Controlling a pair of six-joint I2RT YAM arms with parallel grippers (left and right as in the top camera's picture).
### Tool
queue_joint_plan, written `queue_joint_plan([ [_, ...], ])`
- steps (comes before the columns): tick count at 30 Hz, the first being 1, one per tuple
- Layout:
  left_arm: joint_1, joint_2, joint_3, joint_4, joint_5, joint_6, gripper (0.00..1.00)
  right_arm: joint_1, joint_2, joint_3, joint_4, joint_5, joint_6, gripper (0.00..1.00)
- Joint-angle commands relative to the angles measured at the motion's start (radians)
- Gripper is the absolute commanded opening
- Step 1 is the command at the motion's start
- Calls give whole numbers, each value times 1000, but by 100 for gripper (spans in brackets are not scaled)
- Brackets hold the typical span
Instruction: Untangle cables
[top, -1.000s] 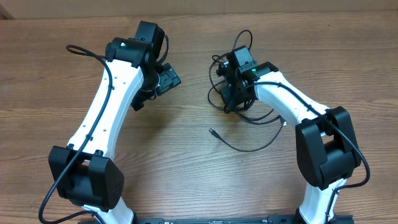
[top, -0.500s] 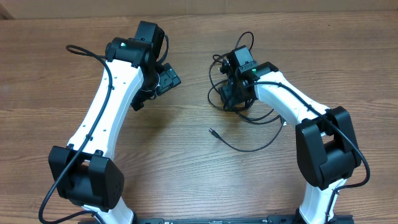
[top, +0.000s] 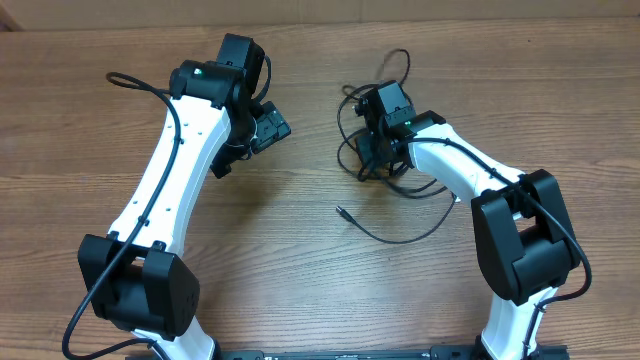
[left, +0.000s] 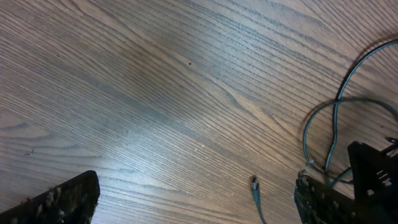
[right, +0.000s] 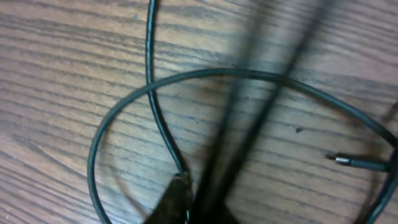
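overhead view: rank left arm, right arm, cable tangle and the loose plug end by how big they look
1. left arm
2. right arm, only slightly smaller, nearly a tie
3. cable tangle
4. loose plug end, tiny

Table (top: 300, 215): wood or wood-look top, mid-brown, fine straight grain, smooth, satin; a pale glare band runs from 11 toward 5 o'clock in the left wrist view. Cables (right: 149, 50): thin black sheath, rubber or plastic, cannot tell which; smooth, faint gloss along the curves. Plug (right: 343, 161) at 4 o'clock in the right wrist view: bare silver metal tip, shiny, on a dark sleeve. Arms (top: 170, 190): white hard plastic shells, smooth, semi-gloss. Joint housings (top: 525, 240): black plastic, low sheen. Left gripper (left: 193, 205): black pads (left: 62, 200) at 7 and 4 o'clock, rough, dull, flecked with pale specks.
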Motion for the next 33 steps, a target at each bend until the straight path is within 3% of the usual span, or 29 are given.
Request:
queue_joint_plan([
  [1,-2,7,-2,1,-9,5,100,-3,-3,23,-5,13,59,4],
  [11,-2,7,-2,1,-9,5,100,-27,-207,272,-154,14,65,4],
  [17,-2,7,-2,1,-9,5,100,-125,-391,340,-196,18,64,4],
  [23,-2,7,-2,1,-9,5,100,-384,-518,340,-237,106,31,4],
  [33,-2,7,-2,1,-9,5,100,-954,-444,336,-228,149,-4,4],
])
